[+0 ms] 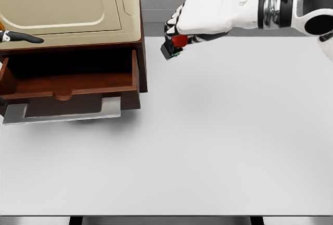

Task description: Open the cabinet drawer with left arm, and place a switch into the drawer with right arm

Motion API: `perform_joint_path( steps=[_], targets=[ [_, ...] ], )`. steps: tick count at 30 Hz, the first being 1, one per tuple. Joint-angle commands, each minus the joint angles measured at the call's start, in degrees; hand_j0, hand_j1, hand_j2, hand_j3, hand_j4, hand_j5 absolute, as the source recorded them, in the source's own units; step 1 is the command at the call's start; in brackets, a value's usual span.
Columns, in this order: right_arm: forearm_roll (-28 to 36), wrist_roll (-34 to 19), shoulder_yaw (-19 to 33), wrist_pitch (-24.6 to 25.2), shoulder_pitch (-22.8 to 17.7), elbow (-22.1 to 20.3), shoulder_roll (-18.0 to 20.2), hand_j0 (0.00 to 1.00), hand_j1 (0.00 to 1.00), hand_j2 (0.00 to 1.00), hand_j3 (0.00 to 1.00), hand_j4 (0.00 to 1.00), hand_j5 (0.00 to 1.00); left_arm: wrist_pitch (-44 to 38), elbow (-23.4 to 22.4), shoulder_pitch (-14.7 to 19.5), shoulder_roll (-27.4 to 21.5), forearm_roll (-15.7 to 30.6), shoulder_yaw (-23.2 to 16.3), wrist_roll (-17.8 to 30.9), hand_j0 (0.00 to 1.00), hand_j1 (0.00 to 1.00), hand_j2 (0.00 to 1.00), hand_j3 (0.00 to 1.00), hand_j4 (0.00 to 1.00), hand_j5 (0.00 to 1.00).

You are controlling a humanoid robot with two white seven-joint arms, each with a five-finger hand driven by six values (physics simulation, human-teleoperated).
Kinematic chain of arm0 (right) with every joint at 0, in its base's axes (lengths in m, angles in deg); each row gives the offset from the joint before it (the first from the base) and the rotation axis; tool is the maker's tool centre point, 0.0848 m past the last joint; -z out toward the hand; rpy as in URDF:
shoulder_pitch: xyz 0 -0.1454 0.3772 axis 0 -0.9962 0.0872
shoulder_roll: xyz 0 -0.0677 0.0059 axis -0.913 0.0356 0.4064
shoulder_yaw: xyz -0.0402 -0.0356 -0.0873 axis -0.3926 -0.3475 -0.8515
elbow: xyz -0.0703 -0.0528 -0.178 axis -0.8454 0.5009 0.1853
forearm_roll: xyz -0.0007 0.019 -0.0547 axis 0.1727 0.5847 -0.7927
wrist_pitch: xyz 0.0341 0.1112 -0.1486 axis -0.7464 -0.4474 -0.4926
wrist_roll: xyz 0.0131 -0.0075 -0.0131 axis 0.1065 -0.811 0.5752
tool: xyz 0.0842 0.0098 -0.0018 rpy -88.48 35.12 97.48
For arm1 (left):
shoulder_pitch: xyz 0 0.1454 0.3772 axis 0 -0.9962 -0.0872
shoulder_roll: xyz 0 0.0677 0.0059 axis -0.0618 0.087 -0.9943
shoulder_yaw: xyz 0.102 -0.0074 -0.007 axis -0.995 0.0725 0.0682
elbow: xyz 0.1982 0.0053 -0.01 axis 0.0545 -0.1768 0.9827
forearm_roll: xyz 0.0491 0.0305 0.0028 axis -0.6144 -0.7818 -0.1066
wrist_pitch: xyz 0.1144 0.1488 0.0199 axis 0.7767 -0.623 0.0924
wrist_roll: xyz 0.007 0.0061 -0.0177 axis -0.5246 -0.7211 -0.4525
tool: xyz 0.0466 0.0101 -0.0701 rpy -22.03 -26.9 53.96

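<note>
A brown cabinet (142, 37) with a beige top stands at the table's far left. Its drawer (78, 83) is pulled out toward me, with a dark, empty-looking interior and a silver handle (62, 113) at the front. My right hand (176, 31) hovers just right of the cabinet, above the table and level with the drawer's top. It is shut on a small black switch (175, 45) with a red button. Only a small dark part of my left hand (22, 38) shows, at the left edge over the drawer opening.
The white table (208, 147) stretches right of the cabinet and in front of it. Its front edge runs along the bottom of the head view. My right forearm (270, 9) crosses the upper right.
</note>
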State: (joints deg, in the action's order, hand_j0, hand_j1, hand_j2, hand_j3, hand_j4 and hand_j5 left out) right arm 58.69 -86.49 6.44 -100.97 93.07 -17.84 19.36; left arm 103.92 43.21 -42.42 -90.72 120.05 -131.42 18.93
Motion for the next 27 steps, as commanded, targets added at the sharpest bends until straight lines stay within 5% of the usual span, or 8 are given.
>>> perform_joint_path(
  steps=[1, 6, 12, 17, 19, 20, 26, 27],
  targets=[
    [0.87, 0.04, -1.14, 0.22, 0.18, 0.16, -2.79, 0.46, 0.46, 0.46, 0.46, 0.46, 0.46, -0.18, 0.09, 0.00, -0.07, 0.44, 0.13, -0.02, 1.00, 1.00, 1.00, 1.00, 1.00, 1.00],
    [0.87, 0.04, -2.99, 0.22, 4.22, 1.66, -10.17, 0.46, 0.46, 0.46, 0.46, 0.46, 0.46, -0.18, 0.00, 0.26, 0.19, 0.44, 0.22, -0.02, 1.00, 1.00, 1.00, 1.00, 1.00, 1.00],
    [0.87, 0.04, -7.21, 0.22, 7.82, 12.99, -22.39, 0.47, 0.47, 0.47, 0.47, 0.47, 0.47, -0.18, -0.09, 0.26, 0.54, 0.44, 0.13, -0.02, 1.00, 1.00, 1.00, 1.00, 1.00, 1.00],
    [0.25, 0.04, -7.30, 0.22, 7.82, 19.94, -26.79, 0.50, 0.50, 0.50, 0.50, 0.50, 0.50, -0.18, -0.09, 0.26, 0.81, 0.35, 0.13, -0.02, 1.00, 1.00, 1.00, 1.00, 1.00, 1.00],
    [-0.01, 0.04, -7.30, 0.22, 7.82, 20.73, -27.40, 0.62, 0.62, 0.62, 0.62, 0.62, 0.62, -0.18, -0.09, 0.26, 0.89, 0.26, 0.13, -0.02, 1.00, 1.00, 1.00, 1.00, 1.00, 1.00],
    [-1.32, 0.04, -7.12, 0.22, 7.91, 21.87, -27.58, 1.00, 1.00, 1.00, 1.00, 1.00, 1.00, -0.09, -0.09, 0.26, 0.89, 0.26, 0.13, -0.02, 1.00, 1.00, 1.00, 1.00, 1.00, 1.00],
    [-2.30, 0.04, -6.33, 0.22, 8.18, 21.61, -27.93, 1.00, 1.00, 1.00, 1.00, 1.00, 1.00, -0.18, -0.09, 0.18, 1.33, 0.18, 0.13, -0.02, 1.00, 1.00, 1.00, 1.00, 1.00, 1.00],
    [-1.77, 0.04, -5.45, 0.22, 8.00, 20.38, -25.22, 1.00, 1.00, 1.00, 1.00, 1.00, 1.00, -0.18, 0.00, 0.26, 1.33, 0.18, 0.13, -0.02, 1.00, 1.00, 1.00, 1.00, 1.00, 1.00]
  ],
)
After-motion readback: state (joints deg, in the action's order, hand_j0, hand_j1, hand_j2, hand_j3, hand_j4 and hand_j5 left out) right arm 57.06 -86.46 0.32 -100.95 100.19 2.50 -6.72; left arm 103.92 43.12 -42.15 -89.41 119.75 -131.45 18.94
